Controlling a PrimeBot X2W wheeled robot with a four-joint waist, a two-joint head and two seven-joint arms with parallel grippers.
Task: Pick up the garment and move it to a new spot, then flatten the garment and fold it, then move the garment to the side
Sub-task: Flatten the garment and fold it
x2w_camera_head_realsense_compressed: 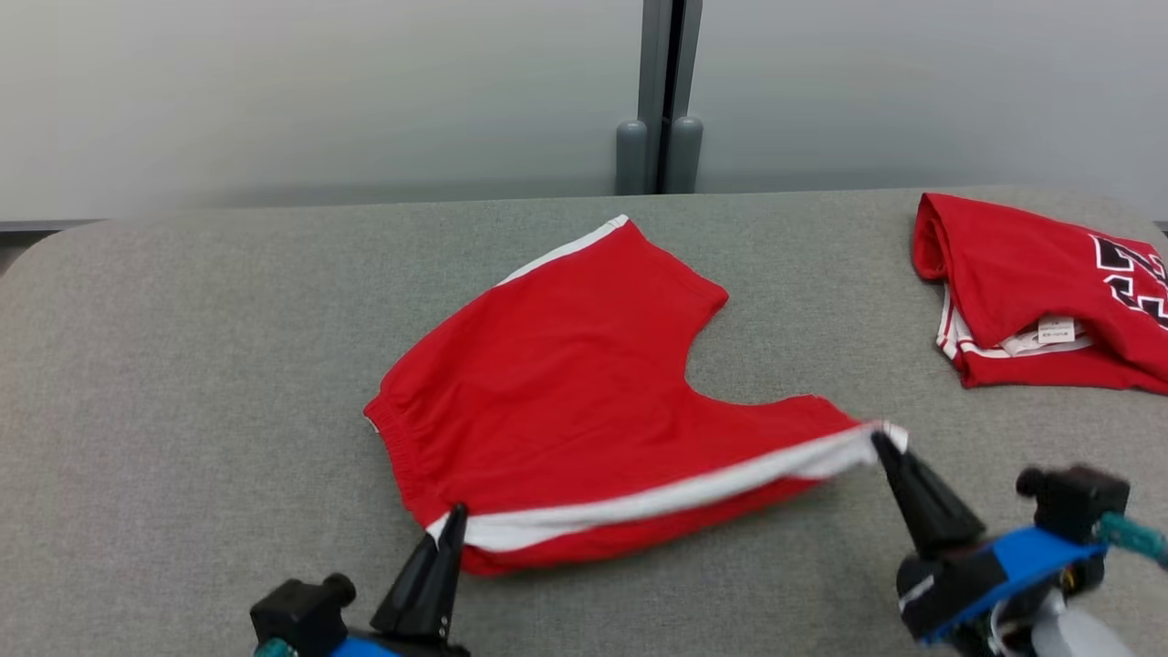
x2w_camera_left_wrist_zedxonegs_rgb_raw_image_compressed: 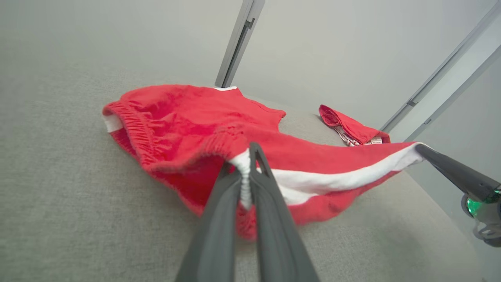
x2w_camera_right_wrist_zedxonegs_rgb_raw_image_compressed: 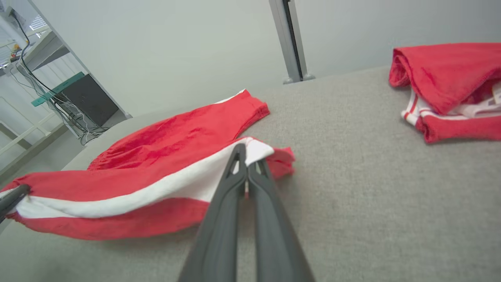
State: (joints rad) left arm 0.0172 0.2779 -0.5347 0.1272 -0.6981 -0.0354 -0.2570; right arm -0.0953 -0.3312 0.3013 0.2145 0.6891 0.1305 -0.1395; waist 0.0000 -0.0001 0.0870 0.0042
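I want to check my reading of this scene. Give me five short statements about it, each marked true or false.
1. The left gripper is shut on a corner of the red shorts. True.
2. The right gripper is open above the grey table. False: it is shut on the shorts' other corner.
3. A folded red shirt lies apart from the shorts, on the robot's right. True.
4. The shorts hang wholly in the air. False: most of them rests on the table.
5. The shorts' stripe is blue. False: the stripe is white.
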